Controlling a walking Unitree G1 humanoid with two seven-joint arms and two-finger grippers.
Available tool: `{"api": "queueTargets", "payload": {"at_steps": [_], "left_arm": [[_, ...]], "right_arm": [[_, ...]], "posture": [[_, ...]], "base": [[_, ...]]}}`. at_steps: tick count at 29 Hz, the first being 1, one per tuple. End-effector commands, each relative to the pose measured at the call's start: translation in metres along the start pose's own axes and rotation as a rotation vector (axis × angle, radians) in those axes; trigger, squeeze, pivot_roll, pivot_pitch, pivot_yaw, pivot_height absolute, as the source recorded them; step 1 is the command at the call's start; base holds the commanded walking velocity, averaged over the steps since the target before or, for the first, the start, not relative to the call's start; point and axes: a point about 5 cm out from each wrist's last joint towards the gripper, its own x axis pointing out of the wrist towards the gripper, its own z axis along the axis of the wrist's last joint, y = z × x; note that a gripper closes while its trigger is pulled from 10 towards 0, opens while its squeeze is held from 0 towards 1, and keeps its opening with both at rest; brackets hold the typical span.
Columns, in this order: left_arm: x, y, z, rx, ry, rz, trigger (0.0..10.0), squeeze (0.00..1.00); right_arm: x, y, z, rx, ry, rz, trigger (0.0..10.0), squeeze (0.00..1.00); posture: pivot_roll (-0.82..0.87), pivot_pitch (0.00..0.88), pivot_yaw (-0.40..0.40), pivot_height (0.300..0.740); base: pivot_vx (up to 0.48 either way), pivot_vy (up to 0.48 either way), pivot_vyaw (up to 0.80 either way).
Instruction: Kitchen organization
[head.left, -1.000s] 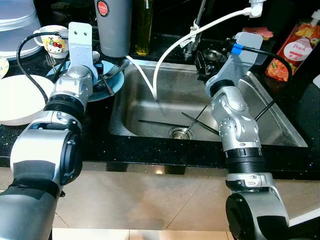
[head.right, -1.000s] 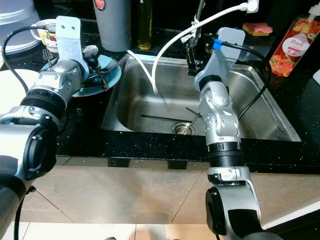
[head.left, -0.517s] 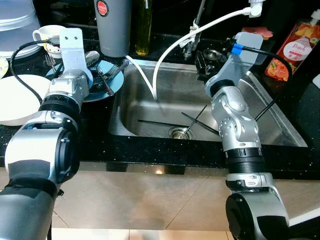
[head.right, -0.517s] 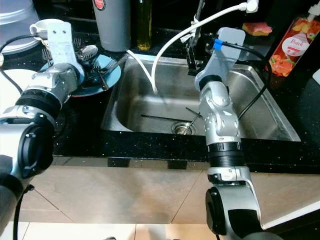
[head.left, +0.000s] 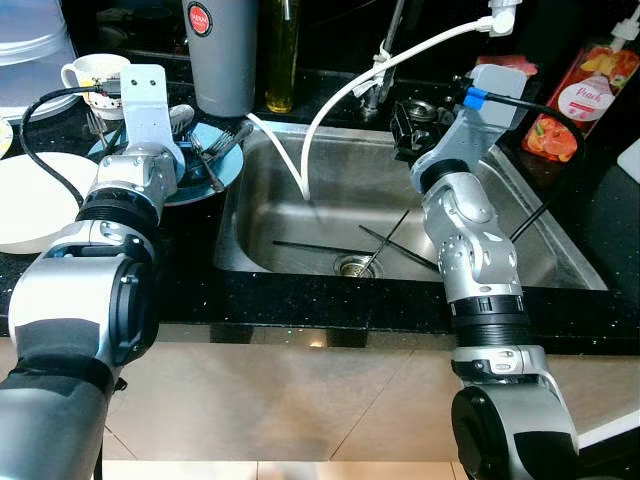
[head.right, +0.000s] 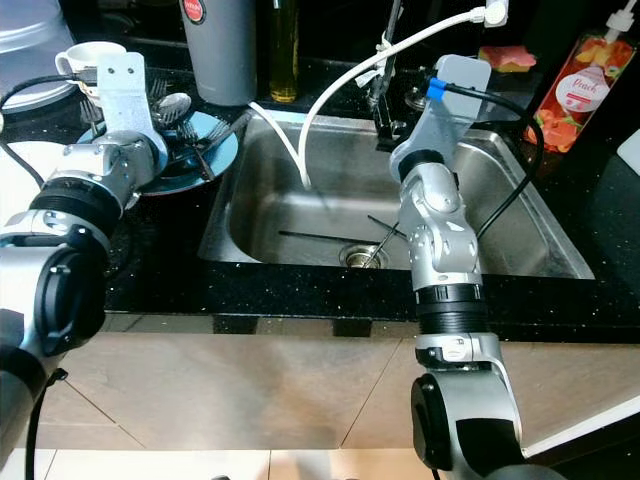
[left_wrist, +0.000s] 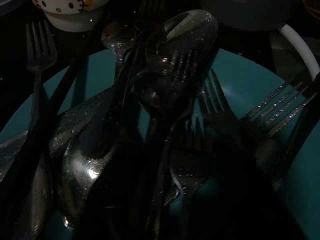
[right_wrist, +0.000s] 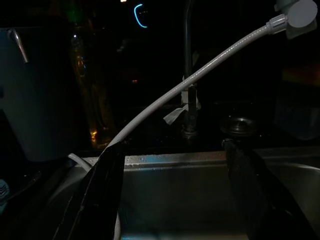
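A teal plate (head.left: 228, 165) sits on the black counter left of the sink, piled with several forks and spoons (left_wrist: 170, 100). My left gripper (head.left: 195, 150) hangs low over that pile, and the cutlery looks wet and dark beneath it. My right gripper (right_wrist: 175, 200) is open, its two black fingers (right_wrist: 102, 195) spread wide with nothing between them. It is raised over the sink's back edge near the faucet (head.left: 385, 60). Thin dark sticks (head.left: 300, 245) lie on the sink bottom by the drain (head.left: 352, 265).
A white hose (head.left: 340, 100) arcs from the faucet into the steel sink (head.left: 560, 270). A mug (head.left: 95, 72), a white plate (head.left: 30, 200), a grey canister (head.left: 220, 55) and an oil bottle (head.left: 278, 55) crowd the left counter. A peach bottle (head.left: 570, 100) stands at the right.
My left wrist has moved slightly left and down over the teal plate. The right arm has stayed put. The whole view has shifted slightly.
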Motion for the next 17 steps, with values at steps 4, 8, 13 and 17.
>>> {"api": "queueTargets", "payload": {"at_steps": [4,8,13,17], "left_arm": [[0.0018,-0.003,-0.0172,-0.006,0.087,-0.027,0.0,0.0],[0.0017,-0.0034,-0.0164,0.001,0.083,-0.028,0.0,0.0],[0.0016,-0.0035,-0.0151,0.008,0.073,-0.03,0.0,0.0],[0.0014,-0.0054,-0.0128,0.007,0.058,-0.043,0.0,0.0]], "right_arm": [[-0.0022,-0.0044,0.0013,0.011,-0.005,-0.017,10.0,0.0],[-0.0022,-0.0042,0.0011,0.011,-0.005,-0.016,10.0,0.0],[-0.0022,-0.0039,0.0009,0.012,-0.004,-0.016,10.0,0.0],[-0.0023,-0.0039,0.0005,0.012,-0.004,-0.017,10.0,0.0]], "posture": [[0.21,0.064,-0.071,0.74],[0.21,0.064,-0.071,0.74],[0.21,0.064,-0.071,0.74],[0.21,0.062,-0.071,0.74]], "base": [[0.0,0.0,0.0],[0.0,0.0,0.0],[0.0,0.0,0.0],[0.0,0.0,0.0]]}}
